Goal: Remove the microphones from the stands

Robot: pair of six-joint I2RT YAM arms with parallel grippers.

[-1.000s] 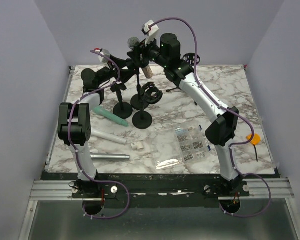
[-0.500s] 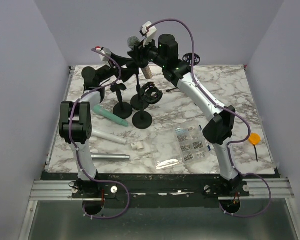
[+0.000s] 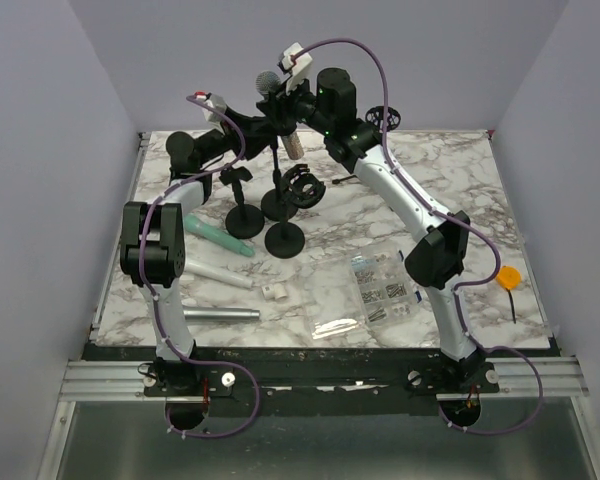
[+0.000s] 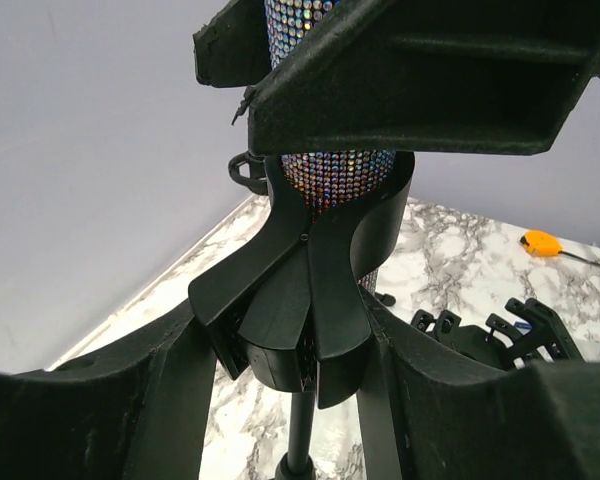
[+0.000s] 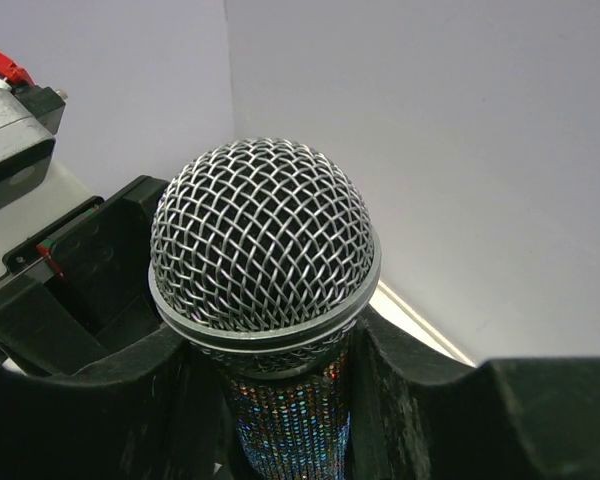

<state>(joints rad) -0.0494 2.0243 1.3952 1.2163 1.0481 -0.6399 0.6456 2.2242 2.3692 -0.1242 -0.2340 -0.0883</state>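
Mic [image 5: 265, 240] sits upright in the clip [image 4: 300, 290] of the stand [image 3: 285, 238], high over the far-middle of the desk [image 3: 460, 180]. Not out yet. Right hand [image 5: 285, 425] is clamped on the mic's sparkly body just under the mesh head, w/ fingers [image 5: 90, 400] pressed to both sides. Left hand [image 4: 290, 350] is lower, narrowed onto the clip, one finger against each flank. On its wrist cam I see the glitter barrel seated in the clip cup & the right hand directly above it. Stand's round base rests on the desk near centre, w/ a 2nd smaller stand [image 3: 245, 218] just beside it on the left. Orange tape measure [image 3: 507, 278] lies well apart, nr the right edge.
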